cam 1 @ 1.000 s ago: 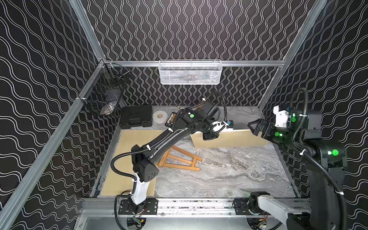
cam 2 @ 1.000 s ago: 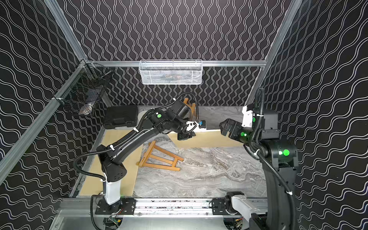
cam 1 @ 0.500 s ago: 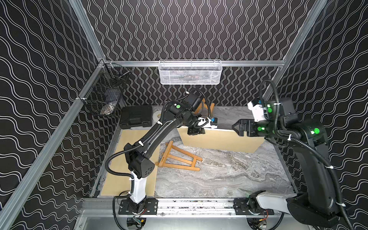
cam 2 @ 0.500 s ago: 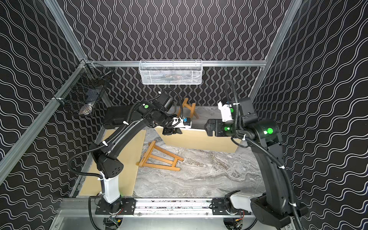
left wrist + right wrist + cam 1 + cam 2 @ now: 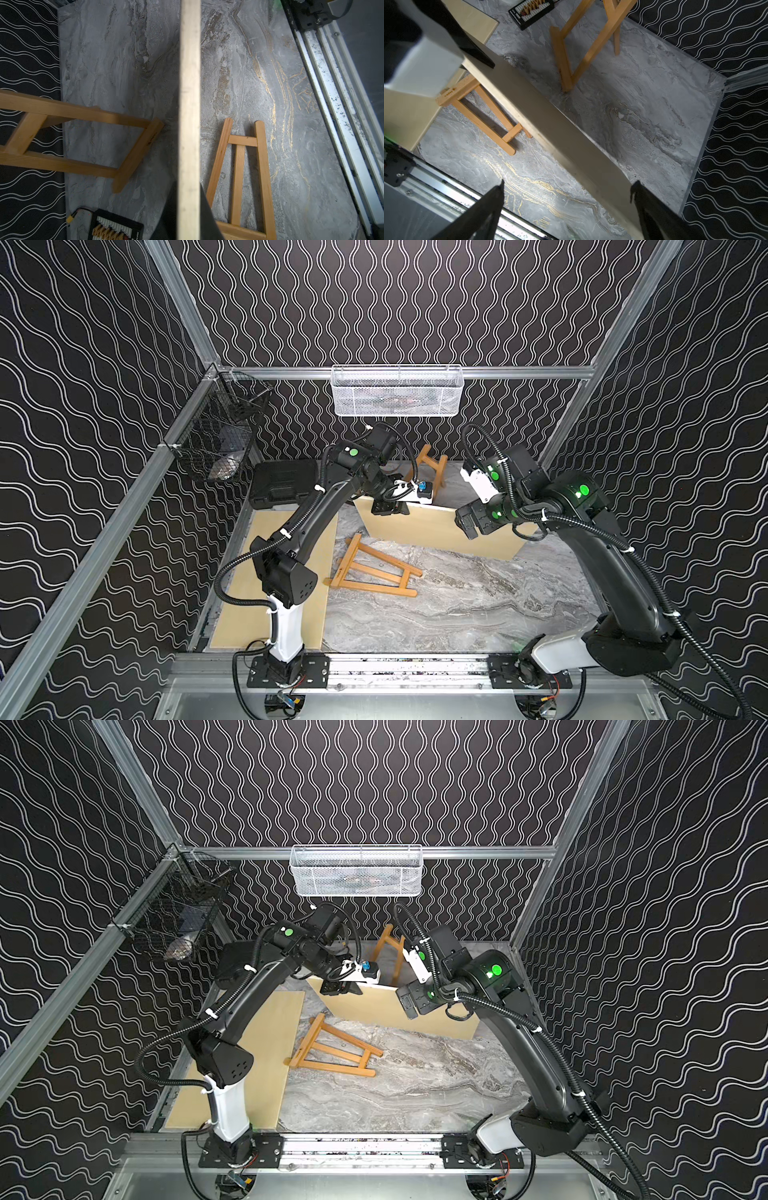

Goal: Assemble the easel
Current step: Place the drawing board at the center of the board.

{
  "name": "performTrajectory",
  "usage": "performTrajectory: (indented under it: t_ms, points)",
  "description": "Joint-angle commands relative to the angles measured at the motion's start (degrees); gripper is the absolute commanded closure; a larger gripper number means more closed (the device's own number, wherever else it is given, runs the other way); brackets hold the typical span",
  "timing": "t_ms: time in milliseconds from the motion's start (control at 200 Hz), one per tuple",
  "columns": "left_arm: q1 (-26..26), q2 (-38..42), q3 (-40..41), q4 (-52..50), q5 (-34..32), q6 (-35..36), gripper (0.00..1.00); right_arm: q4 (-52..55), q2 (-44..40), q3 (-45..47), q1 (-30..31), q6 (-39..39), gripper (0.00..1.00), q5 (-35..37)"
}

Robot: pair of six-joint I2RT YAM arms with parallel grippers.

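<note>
My left gripper (image 5: 388, 506) is shut on the upper edge of a pale plywood board (image 5: 428, 526), which stands tilted on edge at the back of the marble table. In the left wrist view the board's edge (image 5: 190, 104) runs straight out from between the closed jaws. My right gripper (image 5: 467, 522) is open at the board's right part. In the right wrist view the board (image 5: 550, 124) passes between its spread fingers (image 5: 645, 203), nearer one of them. One wooden easel frame (image 5: 374, 568) lies flat mid-table. Another easel (image 5: 428, 464) stands upright behind the board.
A second plywood sheet (image 5: 282, 572) lies flat at the left under the left arm. A black case (image 5: 284, 485) sits at the back left, with a black connector box (image 5: 531, 10) near it. A white mesh basket (image 5: 397, 391) and a black wire basket (image 5: 216, 443) hang on the frame.
The left gripper has carried the board leftward, still tilted on edge. The right arm has swung in from the right until its open jaws straddle the board.
</note>
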State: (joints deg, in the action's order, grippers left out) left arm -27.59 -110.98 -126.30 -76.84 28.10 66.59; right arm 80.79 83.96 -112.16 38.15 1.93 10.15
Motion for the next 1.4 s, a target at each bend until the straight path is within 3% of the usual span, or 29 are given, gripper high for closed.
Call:
performTrajectory:
  t_ms: [0,140,235,586,946,1271,1396]
  points:
    - [0.26,2.17,-0.05,-0.79,7.89,2.48,1.0,1.67,1.09,0.39,0.16,5.58,0.01,-0.06]
    - [0.57,2.34,0.38,-1.0,8.11,2.94,1.0,0.99,1.78,2.0,0.25,7.04,0.06,-3.41]
    - [0.79,1.9,-0.07,-1.58,8.58,3.16,1.0,1.11,3.74,1.49,0.26,7.52,0.18,-5.63]
    - [2.27,2.67,2.2,2.21,7.02,1.68,1.0,-1.64,2.8,7.24,0.09,5.09,0.33,-9.47]
    - [2.49,2.0,3.0,7.38,8.87,-0.85,1.0,-3.6,0.9,13.6,-1.71,1.89,0.66,-12.23]
    - [2.54,1.21,4.38,12.46,14.13,-3.93,1.0,-5.71,1.64,15.65,-4.53,1.02,0.76,-17.98]
    - [2.55,-0.06,2.94,11.72,13.01,-5.09,0.94,-5.86,2.32,15.08,-6.41,1.21,0.81,-20.7]
